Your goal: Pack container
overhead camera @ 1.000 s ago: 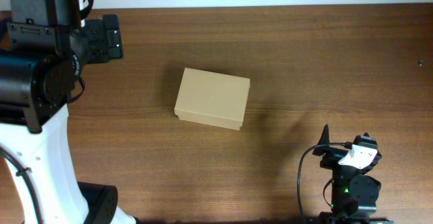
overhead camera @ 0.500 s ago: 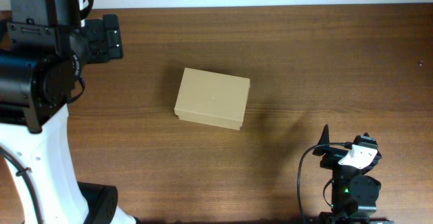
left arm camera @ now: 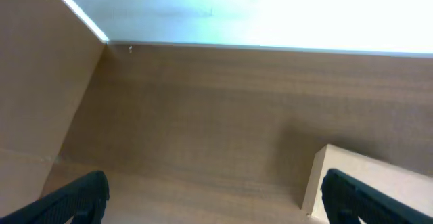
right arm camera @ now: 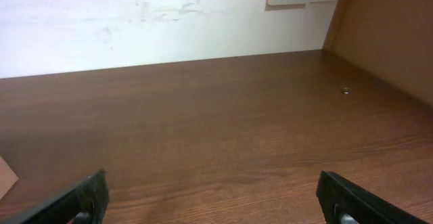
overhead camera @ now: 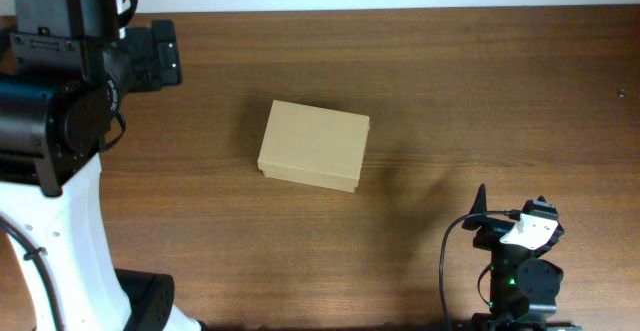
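One container (overhead camera: 314, 159), lid shut, sits mid-table (overhead camera: 450, 81), touching neither arm. We see the left gripper (left arm camera: 216, 207) spread wide and empty, with the container far below and away from the fingers. Right gripper (right arm camera: 216, 207) wide too, empty, well apart from it.

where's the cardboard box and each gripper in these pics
cardboard box (overhead camera: 314, 146): overhead, middle of its closed lid
left gripper (left arm camera: 215, 183): left wrist, midway between its open fingertips
right gripper (right arm camera: 211, 183): right wrist, midway between its open fingertips
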`<state>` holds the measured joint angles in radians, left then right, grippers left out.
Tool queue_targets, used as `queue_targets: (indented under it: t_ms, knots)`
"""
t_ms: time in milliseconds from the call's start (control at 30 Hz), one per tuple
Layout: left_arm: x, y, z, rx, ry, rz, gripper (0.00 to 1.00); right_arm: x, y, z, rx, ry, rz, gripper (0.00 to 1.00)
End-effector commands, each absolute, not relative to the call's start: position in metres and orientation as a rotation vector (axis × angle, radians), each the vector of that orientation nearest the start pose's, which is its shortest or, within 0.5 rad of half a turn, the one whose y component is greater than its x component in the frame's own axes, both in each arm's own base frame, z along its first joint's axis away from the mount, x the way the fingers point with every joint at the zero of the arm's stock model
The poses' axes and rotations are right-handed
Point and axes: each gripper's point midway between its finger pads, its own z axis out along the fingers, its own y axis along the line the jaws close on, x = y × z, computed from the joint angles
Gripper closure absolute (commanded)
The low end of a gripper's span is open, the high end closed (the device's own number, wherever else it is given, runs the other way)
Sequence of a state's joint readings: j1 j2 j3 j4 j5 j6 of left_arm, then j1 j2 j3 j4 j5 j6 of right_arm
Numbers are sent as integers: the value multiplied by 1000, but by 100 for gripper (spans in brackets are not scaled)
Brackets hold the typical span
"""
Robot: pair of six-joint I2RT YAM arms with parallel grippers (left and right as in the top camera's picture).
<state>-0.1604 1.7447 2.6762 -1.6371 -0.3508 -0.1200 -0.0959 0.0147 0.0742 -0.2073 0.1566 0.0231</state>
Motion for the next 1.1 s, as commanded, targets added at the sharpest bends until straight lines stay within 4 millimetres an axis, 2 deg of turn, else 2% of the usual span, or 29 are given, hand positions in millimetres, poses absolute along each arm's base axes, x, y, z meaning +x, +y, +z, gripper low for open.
queue_targets:
  t_ms: [0,100,200,300,367,533,767,967,1067]
  knots:
    - [358,7,474,-169,2128,245,0,234,-52,154,229,1701,-194,1]
    - [376,1,501,-187,1978,182,0,234,-52,154,229,1701,-194,1]
    - [383,0,518,-206,1854,145,0,234,-52,154,229,1701,-194,1]
    - [381,5,523,-233,1751,126,0,234,-52,154,229,1701,-194,0]
    - [376,12,516,-251,1709,126,0,234,-52,154,229,1701,-194,0]
    - [356,33,478,-299,1667,157,0,234,-52,154,229,1701,-194,1]
    - [306,64,407,-375,1654,224,0,234,-52,154,229,1701,-194,1]
    - [265,66,340,-384,1595,217,0,234,-52,154,229,1701,-194,1]
    - [252,59,307,-354,1551,173,0,234,-52,154,229,1701,-194,1]
